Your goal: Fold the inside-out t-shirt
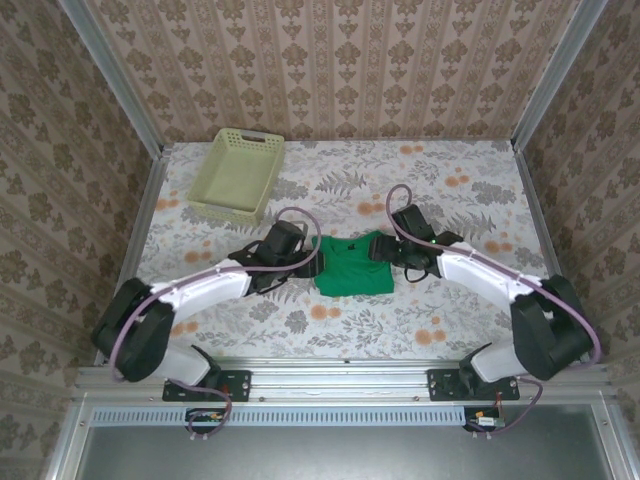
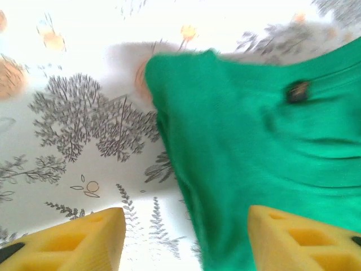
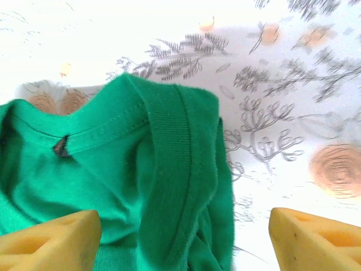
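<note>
Readable text: none.
Tag [image 3: 61,145]: dark, on the t-shirt [image 3: 141,186] collar, at 9 o'clock in the right wrist view; too blurred to read.

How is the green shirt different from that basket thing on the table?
The t-shirt is bright green; the basket is pale yellow-green. The t-shirt is soft cloth lying flat; the basket is a stiff box with holey walls. The t-shirt sits near the middle of the table; the basket sits far back on the left. Both are greenish and rest on the flowery table.
</note>
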`<state>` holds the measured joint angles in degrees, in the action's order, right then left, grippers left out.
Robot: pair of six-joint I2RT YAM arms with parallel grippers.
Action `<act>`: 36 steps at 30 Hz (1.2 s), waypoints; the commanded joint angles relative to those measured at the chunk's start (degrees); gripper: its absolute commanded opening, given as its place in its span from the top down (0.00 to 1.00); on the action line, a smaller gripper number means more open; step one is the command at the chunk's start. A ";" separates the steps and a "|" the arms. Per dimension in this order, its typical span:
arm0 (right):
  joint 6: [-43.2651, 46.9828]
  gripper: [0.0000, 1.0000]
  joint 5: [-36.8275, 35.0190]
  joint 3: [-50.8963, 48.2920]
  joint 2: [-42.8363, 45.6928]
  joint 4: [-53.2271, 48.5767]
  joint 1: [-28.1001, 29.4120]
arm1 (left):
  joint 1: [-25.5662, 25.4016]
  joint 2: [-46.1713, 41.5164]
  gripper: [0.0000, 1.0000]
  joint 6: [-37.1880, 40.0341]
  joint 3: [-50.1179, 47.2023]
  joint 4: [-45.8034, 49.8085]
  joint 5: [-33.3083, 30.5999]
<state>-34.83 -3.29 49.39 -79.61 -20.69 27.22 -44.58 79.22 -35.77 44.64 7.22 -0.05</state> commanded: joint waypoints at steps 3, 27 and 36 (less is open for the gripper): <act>1.56 0.17 -10.53 3.84 5.37 -11.96 8.05 | -2.80 -7.24 0.38 -3.35 0.78 6.42 -5.06; 24.13 0.07 -12.19 40.98 -40.72 -25.28 -15.51 | 24.19 -31.74 0.19 1.69 -11.50 13.74 0.69; 34.86 0.05 -14.00 59.23 -51.99 -25.55 -30.98 | 29.50 -29.27 0.04 7.72 -9.04 12.66 -4.61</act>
<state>-5.02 -16.12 104.97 -128.64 -42.50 -1.13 -16.05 48.84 -31.38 33.80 20.18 -1.96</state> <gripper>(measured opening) 0.946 0.955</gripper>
